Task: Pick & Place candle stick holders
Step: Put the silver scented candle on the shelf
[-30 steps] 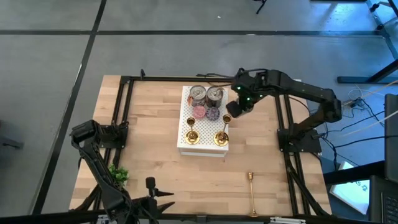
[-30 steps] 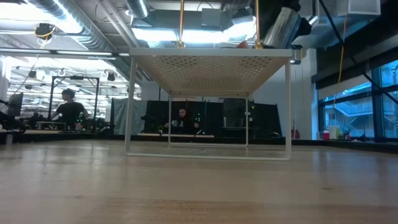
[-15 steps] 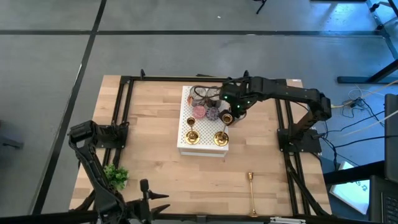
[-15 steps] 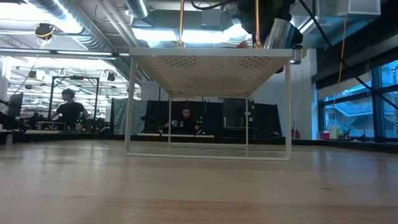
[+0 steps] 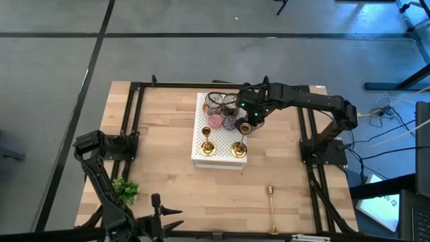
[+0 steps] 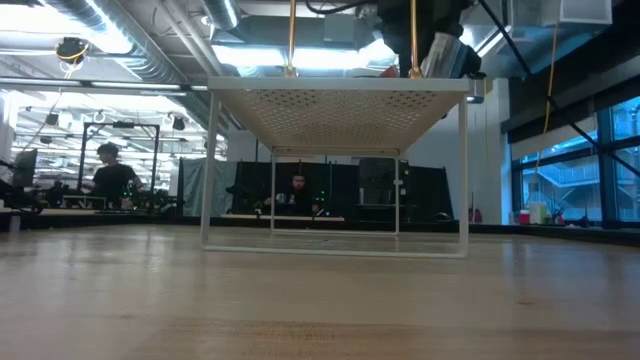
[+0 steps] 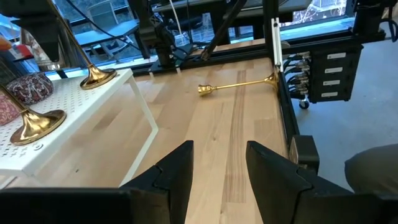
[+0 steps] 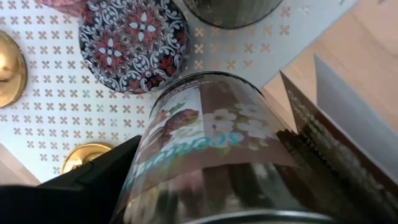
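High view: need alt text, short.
The right gripper holds a tin above the right edge of a white perforated shelf carrying two upright gold candle holders and small tins. A third holder lies on the table; the left arm waits at the near left.

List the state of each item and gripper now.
left shelf holder: upright on white shelf.
right shelf holder: upright on the shelf.
third holder: lying on table.
floral tin: gripped by right gripper.
left gripper: open, empty.
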Motion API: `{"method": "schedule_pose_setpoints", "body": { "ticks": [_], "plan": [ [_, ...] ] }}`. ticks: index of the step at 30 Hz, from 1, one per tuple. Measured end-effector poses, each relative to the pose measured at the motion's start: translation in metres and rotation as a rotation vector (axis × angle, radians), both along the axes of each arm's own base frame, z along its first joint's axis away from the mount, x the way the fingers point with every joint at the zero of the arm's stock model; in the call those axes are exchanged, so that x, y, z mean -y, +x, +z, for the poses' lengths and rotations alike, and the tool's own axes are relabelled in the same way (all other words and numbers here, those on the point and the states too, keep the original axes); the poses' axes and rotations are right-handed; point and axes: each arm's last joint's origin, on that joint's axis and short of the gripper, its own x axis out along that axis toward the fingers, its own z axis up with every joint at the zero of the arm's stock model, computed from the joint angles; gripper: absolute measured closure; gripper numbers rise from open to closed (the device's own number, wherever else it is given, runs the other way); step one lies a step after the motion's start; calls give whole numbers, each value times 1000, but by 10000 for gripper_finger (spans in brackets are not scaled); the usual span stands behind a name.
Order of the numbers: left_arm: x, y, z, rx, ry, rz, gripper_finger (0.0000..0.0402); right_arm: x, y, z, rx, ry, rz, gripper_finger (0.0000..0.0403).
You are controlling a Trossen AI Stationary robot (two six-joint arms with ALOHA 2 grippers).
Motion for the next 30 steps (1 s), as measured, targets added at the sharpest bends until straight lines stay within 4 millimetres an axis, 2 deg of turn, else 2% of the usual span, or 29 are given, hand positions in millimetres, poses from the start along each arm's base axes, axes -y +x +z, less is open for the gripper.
{"method": "schedule_pose_setpoints", "body": {
  "ticks": [18, 30],
  "plan": [
    [0, 0, 0, 0, 0, 0, 258, 1, 6, 0, 46, -14, 12, 45],
    [1, -1, 0, 1, -1, -4, 258, 3, 19, -18, -11, -2, 35, 45]
  ]
}}
